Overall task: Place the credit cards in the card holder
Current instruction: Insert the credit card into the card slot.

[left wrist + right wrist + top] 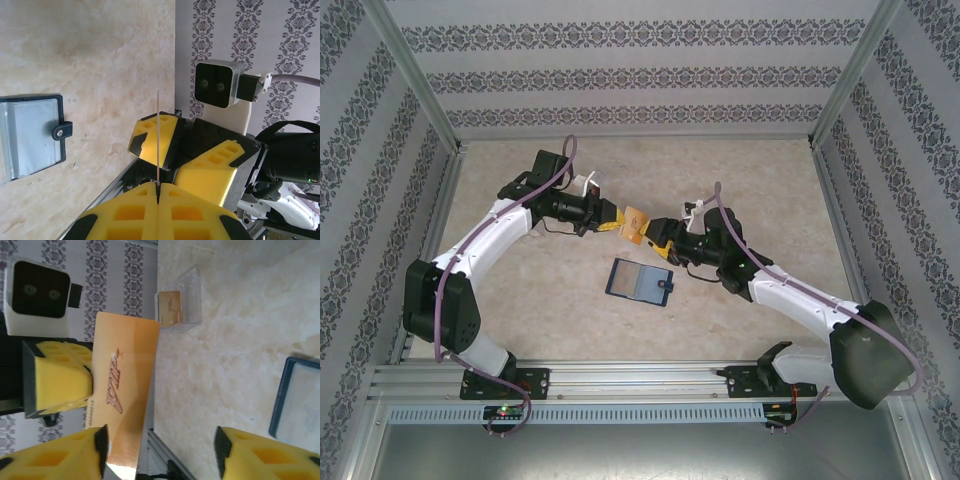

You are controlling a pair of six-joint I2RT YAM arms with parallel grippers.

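Marbled beige tabletop (520, 310) inside patterned walls, and the open navy card holder (640, 281) lies flat at its middle, lighter inside facing up. Just beyond the card holder, and up off the surface, the left claw (157, 189) is clamped tight on one edge of an orange credit card (125, 385) marked VIP, while the right claw (160, 442) has its jaws spread either side of the card's free end, one pad right beside its face, the other well clear. Well apart from the card holder sits a clear plastic box (187, 295) with a second credit card (170, 307) inside.
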